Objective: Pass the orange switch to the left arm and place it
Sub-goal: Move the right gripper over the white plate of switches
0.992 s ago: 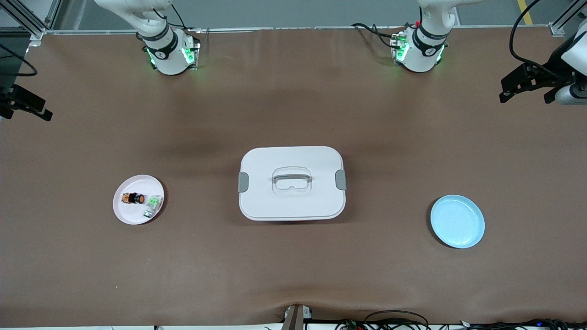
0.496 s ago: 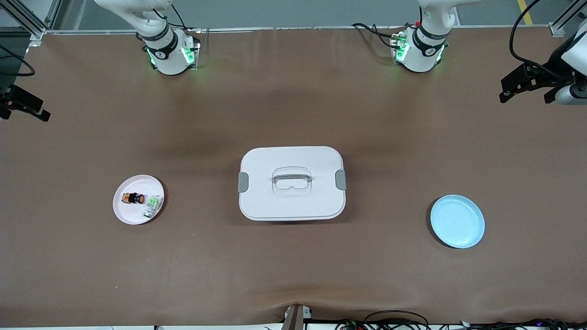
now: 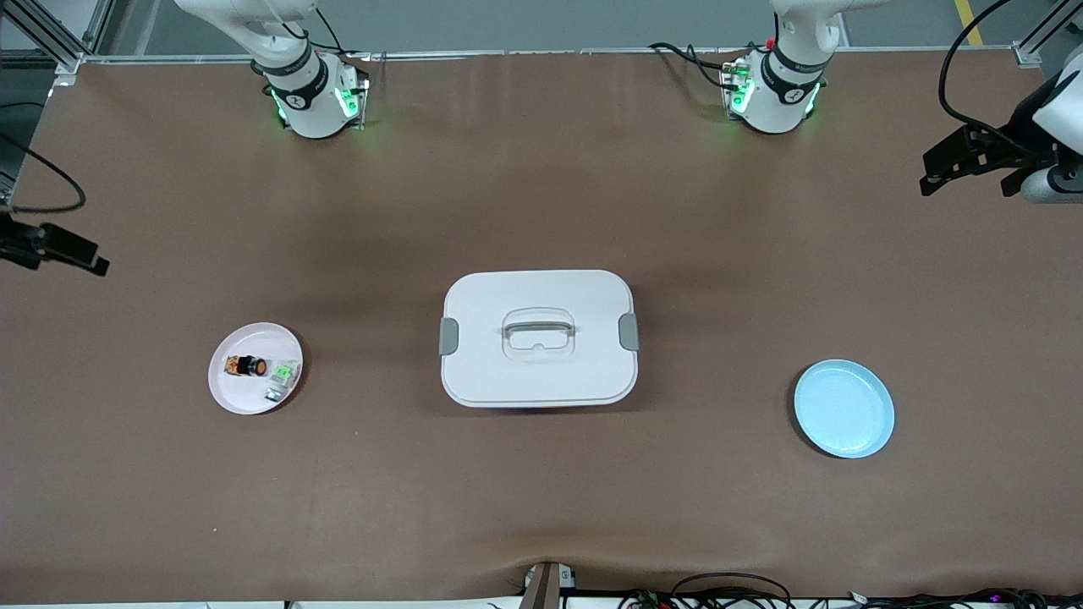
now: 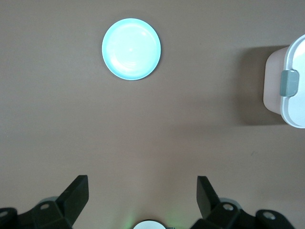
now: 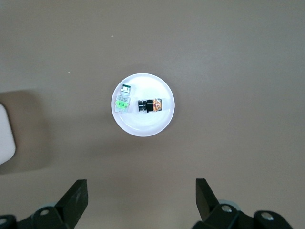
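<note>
The orange switch (image 3: 246, 366) lies on its side on a small pink plate (image 3: 254, 399) toward the right arm's end of the table. It also shows in the right wrist view (image 5: 150, 105). My right gripper (image 3: 89, 258) is open and empty, high over the table edge at that end, apart from the plate. In its wrist view (image 5: 141, 191) the jaws stand wide apart. The white lidded box (image 3: 538, 337) sits mid-table. My left gripper (image 3: 964, 182) is open and empty, high over the left arm's end of the table (image 4: 143, 191).
A small green-and-clear part (image 3: 283, 372) lies beside the switch on the pink plate. A light blue plate (image 3: 843, 408) sits toward the left arm's end, also in the left wrist view (image 4: 131, 49). The box's latched end shows there too (image 4: 290, 88).
My right gripper has moved along the table edge toward the pink plate's side. My left gripper has shifted only slightly. Nothing on the table has moved.
</note>
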Motion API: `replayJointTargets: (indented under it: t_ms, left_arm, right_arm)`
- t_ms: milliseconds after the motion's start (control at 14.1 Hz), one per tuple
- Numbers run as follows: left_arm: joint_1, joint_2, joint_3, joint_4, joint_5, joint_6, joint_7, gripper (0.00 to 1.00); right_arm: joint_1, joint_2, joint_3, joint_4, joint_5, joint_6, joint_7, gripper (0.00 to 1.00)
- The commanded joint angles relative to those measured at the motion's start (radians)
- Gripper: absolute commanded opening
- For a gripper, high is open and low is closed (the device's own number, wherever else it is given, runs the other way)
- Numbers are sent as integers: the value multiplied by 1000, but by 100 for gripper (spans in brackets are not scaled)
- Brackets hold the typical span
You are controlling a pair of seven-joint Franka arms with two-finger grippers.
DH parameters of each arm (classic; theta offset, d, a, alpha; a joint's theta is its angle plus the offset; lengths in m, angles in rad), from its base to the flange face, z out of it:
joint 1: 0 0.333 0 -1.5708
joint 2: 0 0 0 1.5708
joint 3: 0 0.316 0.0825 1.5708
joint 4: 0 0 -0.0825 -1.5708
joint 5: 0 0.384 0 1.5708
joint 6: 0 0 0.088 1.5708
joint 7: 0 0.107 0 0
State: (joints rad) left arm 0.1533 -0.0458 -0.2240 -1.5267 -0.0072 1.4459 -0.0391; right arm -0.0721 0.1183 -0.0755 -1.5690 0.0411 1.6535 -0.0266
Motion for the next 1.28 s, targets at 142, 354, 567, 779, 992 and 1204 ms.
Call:
replayJointTargets:
  t_ms: [142,354,567,779,992,1204]
  left_arm:
    - [-1,14,-3,20,7,-10,-2,100]
    - [-1,15,-5,19,7,-12,-2,100]
    - [0,15,-5,22,4,-10,-4,100]
    - [2,15,-5,20,1,-10,-2,100]
    - [3,12,-3,19,1,-16,1,100]
    - [2,17,-3,17,1,-16,-4,100]
  right_arm:
    - [-26,99,8,23,13,25,-4,100]
    - [-18,150,8,12,16,49,0,100]
    - [-14,217,8,-43,14,161,7,100]
    - [-15,270,9,-114,17,308,8,100]
    - [-17,274,11,-219,17,484,7,100]
    - [-14,288,13,-271,49,569,7,100]
